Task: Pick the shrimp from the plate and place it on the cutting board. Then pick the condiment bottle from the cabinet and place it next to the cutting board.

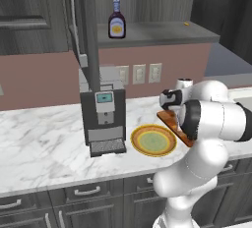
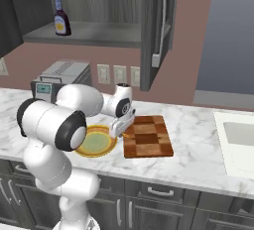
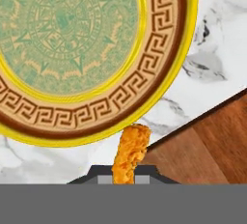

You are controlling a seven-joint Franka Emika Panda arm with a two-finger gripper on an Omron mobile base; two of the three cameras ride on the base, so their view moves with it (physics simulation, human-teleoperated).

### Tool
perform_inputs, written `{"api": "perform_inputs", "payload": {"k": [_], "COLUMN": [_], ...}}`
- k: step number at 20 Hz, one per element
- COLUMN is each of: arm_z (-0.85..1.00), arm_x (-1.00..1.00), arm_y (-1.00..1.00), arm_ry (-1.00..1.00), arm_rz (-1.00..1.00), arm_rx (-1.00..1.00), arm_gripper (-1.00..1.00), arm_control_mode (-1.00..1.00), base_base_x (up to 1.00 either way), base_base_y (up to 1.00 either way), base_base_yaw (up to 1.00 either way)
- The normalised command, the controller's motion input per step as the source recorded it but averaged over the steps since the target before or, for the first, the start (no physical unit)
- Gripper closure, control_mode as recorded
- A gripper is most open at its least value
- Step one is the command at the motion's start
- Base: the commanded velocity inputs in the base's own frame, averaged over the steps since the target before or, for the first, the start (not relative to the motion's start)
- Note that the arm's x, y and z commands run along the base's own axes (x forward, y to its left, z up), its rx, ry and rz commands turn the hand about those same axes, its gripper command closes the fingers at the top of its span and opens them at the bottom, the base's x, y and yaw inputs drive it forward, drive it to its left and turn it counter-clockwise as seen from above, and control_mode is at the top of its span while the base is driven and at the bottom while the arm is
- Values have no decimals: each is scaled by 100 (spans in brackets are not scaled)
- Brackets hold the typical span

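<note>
From behind the arm, left and right, we looked down on the round yellow-rimmed plate (image 1: 153, 140); our hand camera hovered close above it.

The plate (image 3: 164, 88) has a yellow rim, a brown Greek-key band and a green patterned centre. The shrimp (image 3: 130, 153) is orange; the cutting board (image 2: 148, 136) is checkered brown, on a white marbled surface (image 1: 44, 143).

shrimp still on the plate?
No. The shrimp sits between the fingers, past the plate rim, over the counter.

A kitchen — marble counter (image 1: 44, 138), coffee machine (image 1: 102, 116), sink (image 2: 240, 137), drawers (image 2: 158, 192), wall cabinet (image 1: 147, 30).
</note>
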Motion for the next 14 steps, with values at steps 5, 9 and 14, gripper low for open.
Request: {"api": "perform_inputs", "payload": {"k": [5, 9, 14], "arm_z": [0, 0, -9], "arm_x": [0, 6, 14], "arm_y": [-41, -31, -18], "arm_ry": [0, 0, 0], "arm_rz": [0, 0, 1], "arm_rx": [0, 0, 1], "arm_gripper": [100, 100, 100], "arm_control_mode": [-100, -100, -100], "base_base_x": [0, 0, 0], "base_base_y": [0, 0, 0], "base_base_yaw": [0, 0, 0]}}
